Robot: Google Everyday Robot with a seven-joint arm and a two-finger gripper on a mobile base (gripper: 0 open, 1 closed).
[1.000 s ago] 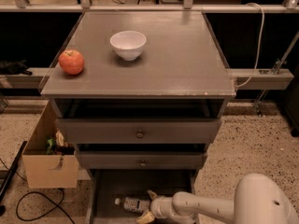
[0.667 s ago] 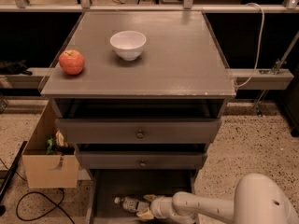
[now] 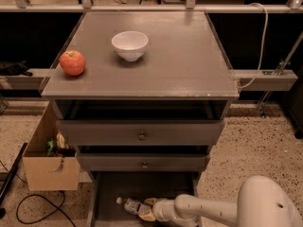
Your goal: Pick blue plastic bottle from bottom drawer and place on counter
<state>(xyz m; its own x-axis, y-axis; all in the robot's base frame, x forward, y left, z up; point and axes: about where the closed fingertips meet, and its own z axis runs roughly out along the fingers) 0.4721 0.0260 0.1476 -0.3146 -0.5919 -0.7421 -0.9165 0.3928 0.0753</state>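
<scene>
The blue plastic bottle [image 3: 130, 205] lies on its side on the dark floor of the open bottom drawer [image 3: 111, 188], white cap pointing left. My gripper [image 3: 147, 209] reaches into the drawer from the right, low at the bottle's right end. It is closed, with one pale fingertip [image 3: 152, 201] behind the bottle and the other in front of it. The bottle still rests on the drawer floor. The counter [image 3: 180, 60] is the grey-brown cabinet top above.
A white bowl [image 3: 129, 45] and a red apple [image 3: 72, 63] stand on the counter's left half. Two knobbed drawers [image 3: 141, 135] are closed above the bottom one. A cardboard box [image 3: 49, 169] and a cable lie on the floor to the left.
My gripper has crept slightly left along the drawer floor, closer around the bottle's right end. The bottle has turned slightly; the bowl and apple have not moved.
</scene>
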